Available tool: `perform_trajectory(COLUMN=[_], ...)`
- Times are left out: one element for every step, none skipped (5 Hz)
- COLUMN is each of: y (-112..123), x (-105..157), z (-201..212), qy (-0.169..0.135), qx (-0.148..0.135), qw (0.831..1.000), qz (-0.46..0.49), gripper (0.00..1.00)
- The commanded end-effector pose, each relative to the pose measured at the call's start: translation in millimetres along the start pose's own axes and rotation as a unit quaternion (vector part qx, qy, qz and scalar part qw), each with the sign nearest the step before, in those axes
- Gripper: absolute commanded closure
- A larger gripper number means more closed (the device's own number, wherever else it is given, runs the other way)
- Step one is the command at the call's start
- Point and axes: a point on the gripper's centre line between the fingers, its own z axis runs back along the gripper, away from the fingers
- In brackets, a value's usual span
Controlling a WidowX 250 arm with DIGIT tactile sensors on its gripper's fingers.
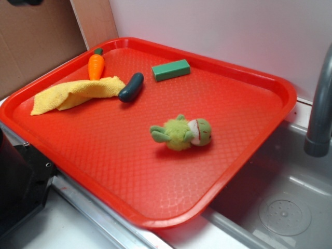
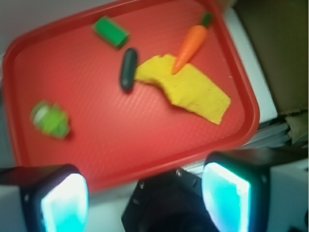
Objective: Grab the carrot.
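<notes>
Red tray (image 1: 249,72) beside grey sink (image 1: 290,202); one carrot (image 1: 96,65), one cucumber (image 1: 130,87), one cloth (image 1: 72,93); gripper (image 2: 145,198) spread, empty.

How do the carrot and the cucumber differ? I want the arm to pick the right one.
The carrot is bright orange and tapered with a green stem cap; the cucumber is plain dark green with rounded ends. The carrot's tip rests on the yellow cloth; the cucumber lies beside the cloth's edge, nearer the green block. Both are small, though the carrot is longer, and lie flat on the red tray.
</notes>
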Motion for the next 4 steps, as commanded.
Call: perform_trajectory(y=[35,49,59,69], x=[35,63,92,115], z=[-34,-63,-91,-118], qy=[-0.066,-0.085,-0.085,-0.102], qx=[0.013,0.041,0.043,0.054], qw=[0.992,0.986,0.983,0.979], qz=[0.111,0.137,0.155,0.17], gripper=[0.0,0.0,0.0,0.0])
